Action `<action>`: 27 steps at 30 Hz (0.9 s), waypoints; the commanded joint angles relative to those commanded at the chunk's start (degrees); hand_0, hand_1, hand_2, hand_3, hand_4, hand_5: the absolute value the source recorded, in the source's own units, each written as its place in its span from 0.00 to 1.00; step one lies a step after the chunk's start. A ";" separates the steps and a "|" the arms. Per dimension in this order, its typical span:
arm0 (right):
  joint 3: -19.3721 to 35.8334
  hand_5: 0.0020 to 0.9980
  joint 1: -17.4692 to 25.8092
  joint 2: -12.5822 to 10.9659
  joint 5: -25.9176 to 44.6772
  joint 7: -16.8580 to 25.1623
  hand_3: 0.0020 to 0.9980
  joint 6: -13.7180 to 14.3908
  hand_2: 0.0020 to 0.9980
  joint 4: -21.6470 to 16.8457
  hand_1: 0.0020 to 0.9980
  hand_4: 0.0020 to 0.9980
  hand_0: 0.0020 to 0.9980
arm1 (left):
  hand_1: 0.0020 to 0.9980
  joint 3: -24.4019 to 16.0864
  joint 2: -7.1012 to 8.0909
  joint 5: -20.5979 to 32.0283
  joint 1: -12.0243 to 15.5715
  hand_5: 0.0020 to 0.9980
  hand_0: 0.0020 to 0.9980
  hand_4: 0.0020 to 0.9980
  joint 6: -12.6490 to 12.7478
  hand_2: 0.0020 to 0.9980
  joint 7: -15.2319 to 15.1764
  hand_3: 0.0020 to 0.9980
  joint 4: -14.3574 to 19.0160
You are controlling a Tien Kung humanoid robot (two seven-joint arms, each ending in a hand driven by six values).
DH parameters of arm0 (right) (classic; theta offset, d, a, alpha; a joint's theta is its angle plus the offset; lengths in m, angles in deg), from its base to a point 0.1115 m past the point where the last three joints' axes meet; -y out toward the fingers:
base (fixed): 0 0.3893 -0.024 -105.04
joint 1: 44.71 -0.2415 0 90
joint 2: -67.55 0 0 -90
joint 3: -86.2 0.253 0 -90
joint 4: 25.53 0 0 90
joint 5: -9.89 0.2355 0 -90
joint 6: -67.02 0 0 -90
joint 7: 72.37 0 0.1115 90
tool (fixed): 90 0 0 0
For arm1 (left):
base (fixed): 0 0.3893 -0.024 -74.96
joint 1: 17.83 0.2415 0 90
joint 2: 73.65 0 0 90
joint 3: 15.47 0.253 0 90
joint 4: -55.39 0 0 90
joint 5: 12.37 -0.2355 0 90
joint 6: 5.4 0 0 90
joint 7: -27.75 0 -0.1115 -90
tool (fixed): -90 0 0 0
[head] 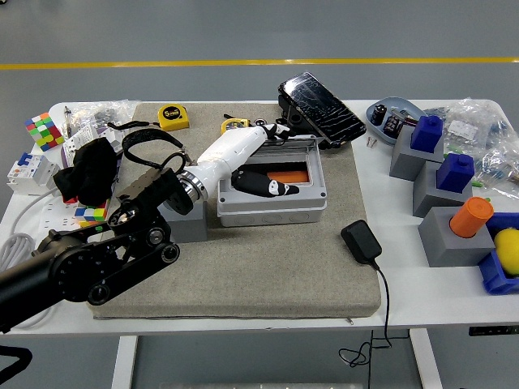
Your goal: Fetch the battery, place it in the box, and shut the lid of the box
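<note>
A: Where's the battery?
B: Orange battery point(289, 175) is inside the grey box point(271, 198), on the right.
A: Lid?
B: Clear lid point(280, 159) is tilted low over the box, left hand point(253, 150) on top of it, thumb over the opening. Fingers look loose; can't tell if they grip.
A: Right arm?
B: Not visible.
</note>
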 joint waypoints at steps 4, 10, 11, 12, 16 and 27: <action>-0.51 0.49 0.08 0.09 0.35 -0.02 0.55 -0.08 0.67 0.41 0.66 0.89 0.67 | 0.76 0.57 0.00 0.09 0.30 0.45 0.58 1.00 -1.12 0.76 0.92 0.82 -0.05; -0.28 0.49 -0.03 0.06 0.11 -0.01 0.55 -0.03 0.67 0.39 0.66 0.89 0.67 | 0.77 1.17 -0.07 0.58 0.56 0.45 0.57 1.00 -1.53 0.76 1.18 0.82 -0.31; -0.20 0.49 -0.05 0.07 0.06 0.00 0.55 -0.01 0.67 0.39 0.66 0.89 0.67 | 0.77 0.92 0.00 0.62 0.71 0.45 0.57 1.00 -1.47 0.76 1.05 0.82 0.02; -0.14 0.49 -0.06 0.08 0.07 0.01 0.55 0.00 0.67 0.39 0.66 0.89 0.67 | 0.77 0.42 0.09 0.61 0.95 0.45 0.57 1.00 -1.33 0.76 0.83 0.82 0.52; -0.18 0.49 -0.04 0.19 0.11 0.00 0.55 -0.02 0.67 0.44 0.66 0.89 0.66 | 0.76 -3.15 0.63 1.07 2.88 0.45 0.55 1.00 0.90 0.75 -1.47 0.81 3.09; -0.55 0.49 -0.15 0.83 1.12 0.04 0.55 -0.13 0.67 1.58 0.66 0.89 0.67 | 0.66 -20.82 3.58 22.06 15.56 0.33 0.45 1.00 10.57 0.65 -17.43 0.68 10.96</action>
